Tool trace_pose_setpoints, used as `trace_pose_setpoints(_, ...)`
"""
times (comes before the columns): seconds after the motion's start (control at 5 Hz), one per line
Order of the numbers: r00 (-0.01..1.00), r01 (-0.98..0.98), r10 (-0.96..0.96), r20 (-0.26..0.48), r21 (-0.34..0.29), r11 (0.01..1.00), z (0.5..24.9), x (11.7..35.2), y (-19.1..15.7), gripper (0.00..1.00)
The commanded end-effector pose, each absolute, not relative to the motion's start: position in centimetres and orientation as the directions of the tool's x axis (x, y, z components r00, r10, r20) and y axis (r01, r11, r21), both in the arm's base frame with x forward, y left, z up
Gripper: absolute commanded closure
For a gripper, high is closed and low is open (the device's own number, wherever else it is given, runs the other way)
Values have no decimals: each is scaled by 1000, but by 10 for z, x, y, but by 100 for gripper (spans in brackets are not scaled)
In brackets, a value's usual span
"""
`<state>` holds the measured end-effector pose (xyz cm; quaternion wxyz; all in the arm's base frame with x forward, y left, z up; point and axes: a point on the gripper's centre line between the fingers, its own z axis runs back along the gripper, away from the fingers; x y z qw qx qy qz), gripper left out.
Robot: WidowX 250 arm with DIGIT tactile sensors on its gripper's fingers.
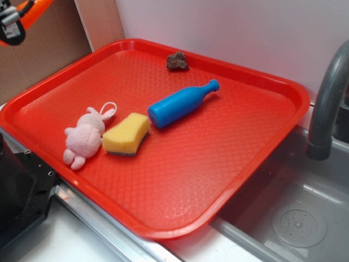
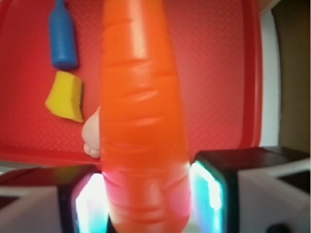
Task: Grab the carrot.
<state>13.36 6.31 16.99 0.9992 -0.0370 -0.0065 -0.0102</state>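
White wall behind, cardboard panel at left, grey sink (image 1: 297, 218) with dark faucet (image 1: 326, 103) at right. Red tray (image 1: 180, 180) across the tabletop edge, partly over the sink.

On the tray, exterior view: blue bottle (image 1: 181, 103) lying on its side near the middle, neck toward the wall; yellow sponge (image 1: 126, 134) just beside its base; pink plush bunny (image 1: 84, 136) touching the sponge's left side; small brown lump (image 1: 177, 61) near the far rim, well apart from the rest.

Arm mostly out of frame in the exterior view, only an orange-and-black part at the top left corner.

Wrist view: carrot (image 2: 143, 116) upright through the middle of frame, ribbed and glossy, held off the tray. Tool (image 2: 146, 204) closed on its lower end, glowing pads (image 2: 206, 194) pressed against both sides. Below: bottle and sponge at upper left, a bit of bunny peeking past the carrot's left edge.
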Motion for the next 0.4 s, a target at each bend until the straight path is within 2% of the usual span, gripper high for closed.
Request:
trace_pose_setpoints(0.0,985,-160,156,-71,-41,986,200,145,26,100)
trace_pose_setpoints(0.2,983,-176,173,-67,-36,984,192,142,25,100)
